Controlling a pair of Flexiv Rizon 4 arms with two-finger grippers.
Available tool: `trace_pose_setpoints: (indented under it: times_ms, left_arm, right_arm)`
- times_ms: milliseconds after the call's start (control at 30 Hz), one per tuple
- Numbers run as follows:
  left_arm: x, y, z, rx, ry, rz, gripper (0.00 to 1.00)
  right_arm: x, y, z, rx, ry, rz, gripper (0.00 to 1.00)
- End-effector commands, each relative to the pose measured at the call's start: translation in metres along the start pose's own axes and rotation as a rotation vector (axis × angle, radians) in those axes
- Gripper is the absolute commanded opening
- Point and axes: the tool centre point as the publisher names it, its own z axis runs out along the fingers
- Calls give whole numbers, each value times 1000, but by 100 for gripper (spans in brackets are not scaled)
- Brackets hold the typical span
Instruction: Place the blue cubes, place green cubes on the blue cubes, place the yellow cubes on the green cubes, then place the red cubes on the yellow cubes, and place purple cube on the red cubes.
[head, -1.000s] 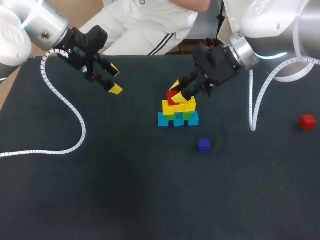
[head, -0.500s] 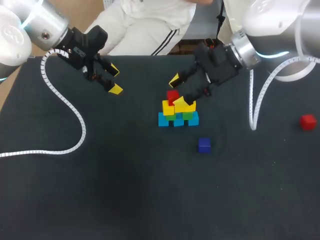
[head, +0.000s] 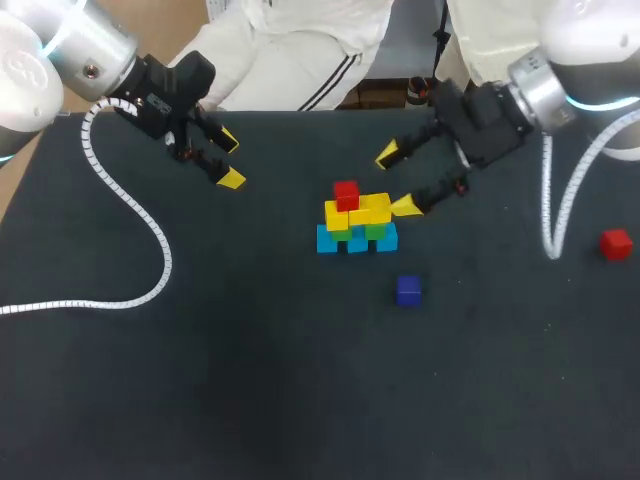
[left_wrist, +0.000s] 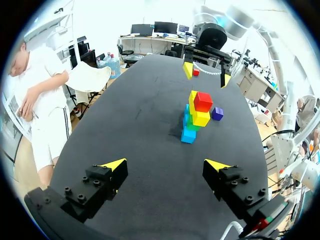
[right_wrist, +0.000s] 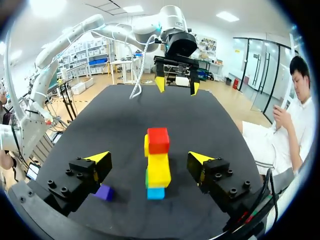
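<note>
Stacking is judged to be at the red layer. In the middle of the head view a pile is seen on the dark table (head: 200, 380), with blue cubes (head: 330, 241) at the base, green cubes (head: 377, 231) upon them, yellow cubes (head: 372, 209) above those, and one red cube (head: 346, 194) set on the left part of the yellow tier; the right part of that tier is seen bare.

The right gripper (head: 397, 181) is found just right of the pile, a little above centre, its jaws spread wide with nothing between them; no cube is touched by it. The left gripper (head: 230, 160) is placed in the upper left of the frame, well apart from the pile, its jaws likewise parted and empty. A second red cube (head: 615, 243) is seen alone near the right edge; the purple cube (head: 408, 290) is seen on the table below and right of the pile, near it but not touching.

The next move is judged to call for the second red cube to be fetched, most readily by the right arm, since it lies on that side. The open jaws would have to be lowered around it and closed on two opposite faces; the cube would then be carried to the bare yellow top; care would be needed that the red cube already there is not nudged. Only then could the purple cube be set on the pair.
</note>
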Motion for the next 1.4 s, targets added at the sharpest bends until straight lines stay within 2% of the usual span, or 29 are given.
trace_pose_setpoints:
  times_ms: [33,500,800,867,900,967,1000,1067,1133,1200,1233,1400]
  left_arm:
    - [1,-1,0,-1,-2,2,100]
    - [1,-1,0,-1,-2,2,100]
    - [1,-1,0,-1,-2,2,100]
    - [1,-1,0,-1,-2,2,100]
    - [1,-1,0,-1,-2,2,100]
    - [1,-1,0,-1,-2,2,100]
    - [1,-1,0,-1,-2,2,100]
    - [1,-1,0,-1,-2,2,100]
    - [1,-1,0,-1,-2,2,100]
    - [1,-1,0,-1,-2,2,100]
    - [1,-1,0,-1,-2,2,100]
    - [1,-1,0,-1,-2,2,100]
  right_arm:
    - [2,23,-16,39,18,23,100]
    - [2,23,-16,39,18,23,100]
    - [53,41,-75,161,-44,96,100]
    - [64,43,-85,186,4,129,100]
    - [70,44,-89,189,-21,133,100]
    - [80,46,-95,202,30,158,100]
    - [85,48,-98,209,3,166,100]
    - [94,54,-103,205,16,159,100]
    - [105,62,-111,191,-28,143,100]
    - [112,66,-117,182,-31,181,100]
    - [112,70,-121,218,-25,211,100]
    - [112,70,-121,218,-25,211,100]
